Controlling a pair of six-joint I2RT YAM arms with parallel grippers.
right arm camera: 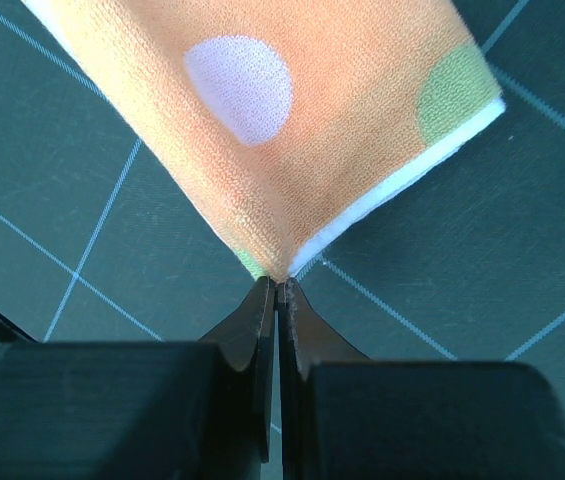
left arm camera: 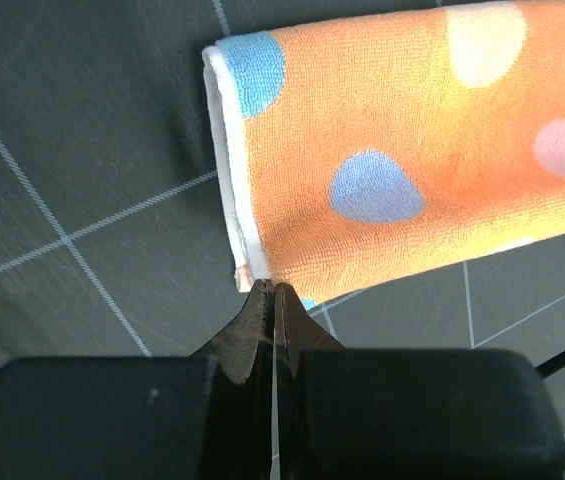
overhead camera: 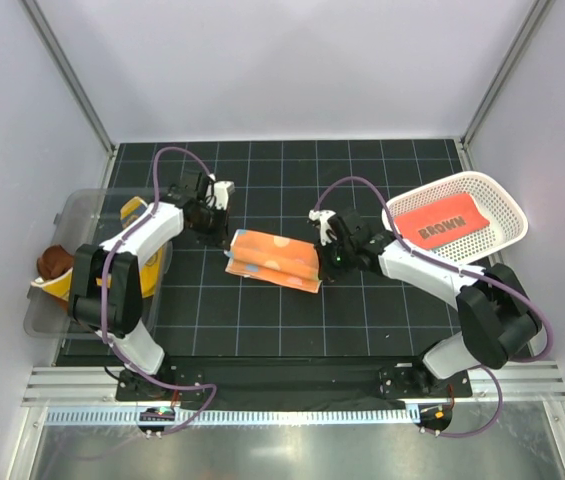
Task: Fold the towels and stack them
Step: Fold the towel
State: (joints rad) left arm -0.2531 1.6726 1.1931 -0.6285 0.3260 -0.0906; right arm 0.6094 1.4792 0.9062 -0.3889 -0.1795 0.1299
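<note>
A folded orange polka-dot towel lies across the middle of the black grid mat, between the two arms. My left gripper is shut at its left end; in the left wrist view the tips pinch the white-edged corner of the towel. On the right end, my right gripper is shut too. In the right wrist view its jaws hold a corner of the towel, which is pulled to a point. A red-orange towel with dark lettering lies in the white basket.
The white perforated basket sits at the right of the mat. A clear plastic bin stands at the left edge and holds a yellow-orange cloth and a rust-brown cloth. Grey walls enclose the mat on three sides.
</note>
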